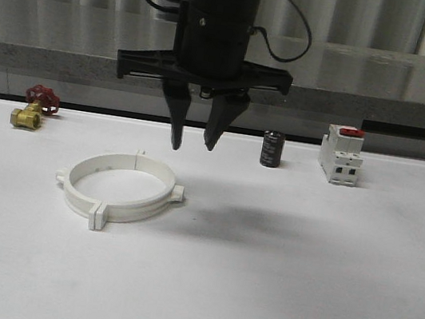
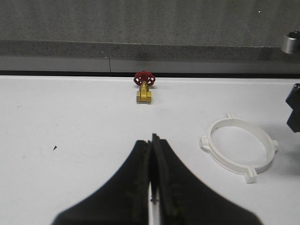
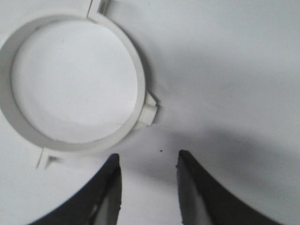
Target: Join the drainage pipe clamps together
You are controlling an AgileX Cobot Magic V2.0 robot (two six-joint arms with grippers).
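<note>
The drainage pipe clamps (image 1: 130,210) lie flat on the white table as one closed white ring with small tabs sticking out round it. My right gripper (image 1: 192,145) hangs open just behind and above the ring, nothing between its fingers. In the right wrist view the ring (image 3: 136,70) lies close beyond the open right gripper (image 3: 148,157), one tab nearest the fingertips. My left gripper (image 2: 153,138) is shut and empty over bare table, with the ring (image 2: 213,149) off to one side of it.
A brass valve with a red handwheel (image 1: 33,108) sits at the back left. A black cylinder (image 1: 271,149) and a white breaker with a red switch (image 1: 340,154) stand at the back right. A grey ledge (image 1: 384,98) runs behind the table.
</note>
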